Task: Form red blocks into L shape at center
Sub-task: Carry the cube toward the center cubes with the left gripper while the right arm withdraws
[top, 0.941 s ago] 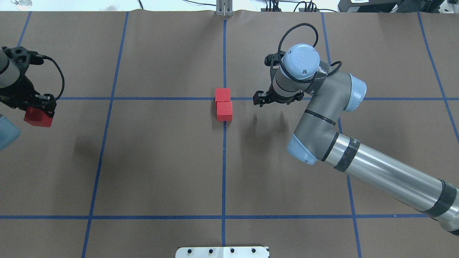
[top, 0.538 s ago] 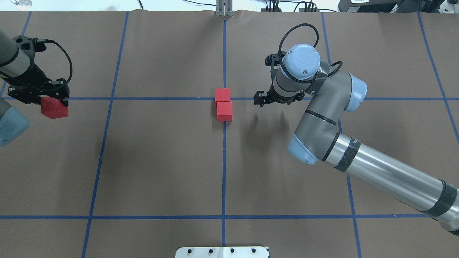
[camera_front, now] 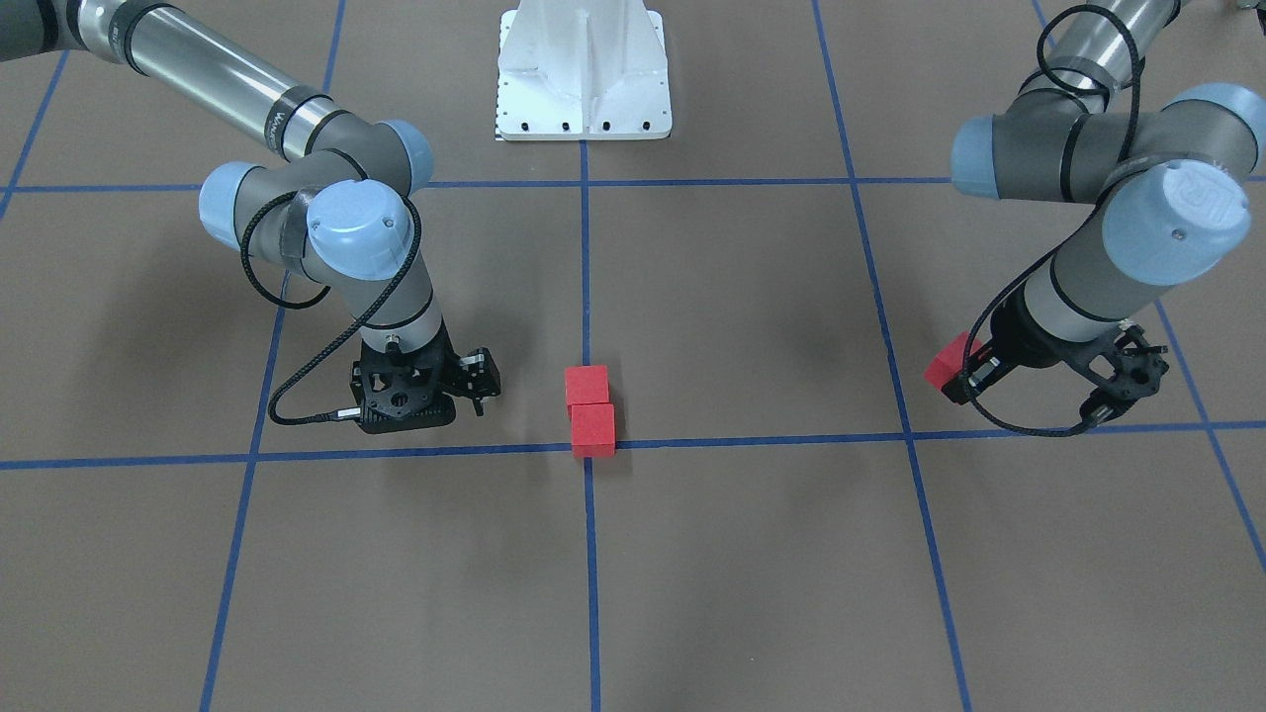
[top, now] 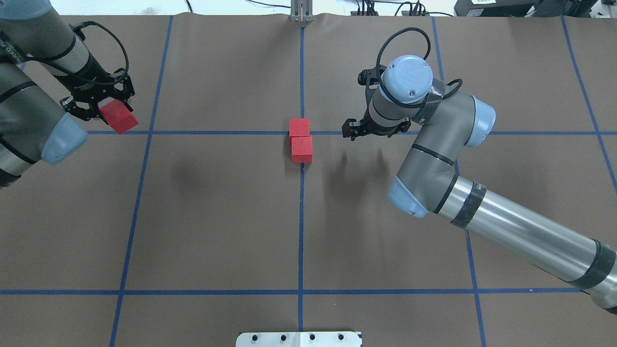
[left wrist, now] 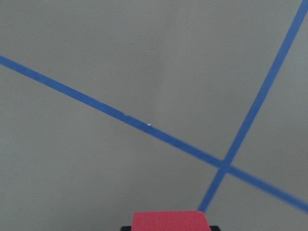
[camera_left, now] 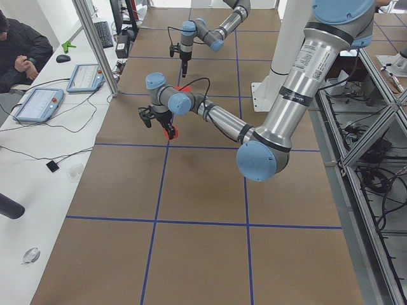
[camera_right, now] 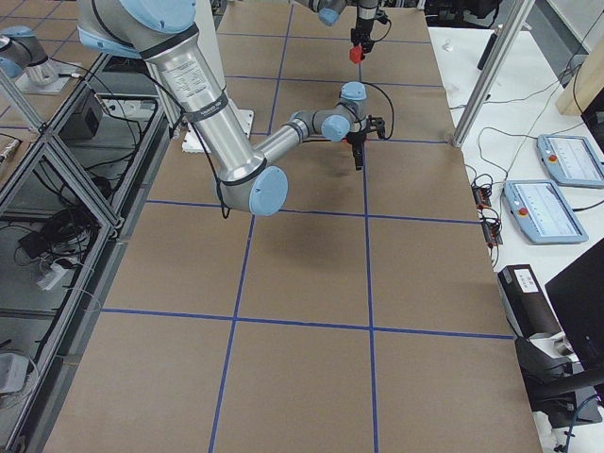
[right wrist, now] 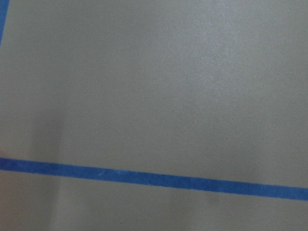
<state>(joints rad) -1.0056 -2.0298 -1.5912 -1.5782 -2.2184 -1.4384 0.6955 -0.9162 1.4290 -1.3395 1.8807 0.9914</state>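
Two red blocks (top: 299,127) (top: 301,149) lie touching in a short column at the center (top: 301,136), covering the tape crossing; in the front view they lie at the same crossing (camera_front: 587,385) (camera_front: 592,430). My left gripper (top: 115,115) is shut on the third red block (top: 119,118) and holds it above the surface, far left of the center. The held block also shows in the front view (camera_front: 949,360) and at the bottom of the left wrist view (left wrist: 171,220). My right gripper (top: 352,134) (camera_front: 478,389) is open and empty, just right of the two blocks.
The robot's white base plate (top: 299,339) sits at the near edge. A metal post (top: 301,12) stands at the far edge. The right arm's elbow and forearm (top: 434,159) hang over the right half. Blue tape lines cross left of the center (top: 150,132).
My left gripper has carried the third red block from the far left edge rightward and toward the far side, turning as it went. The right arm has barely shifted.
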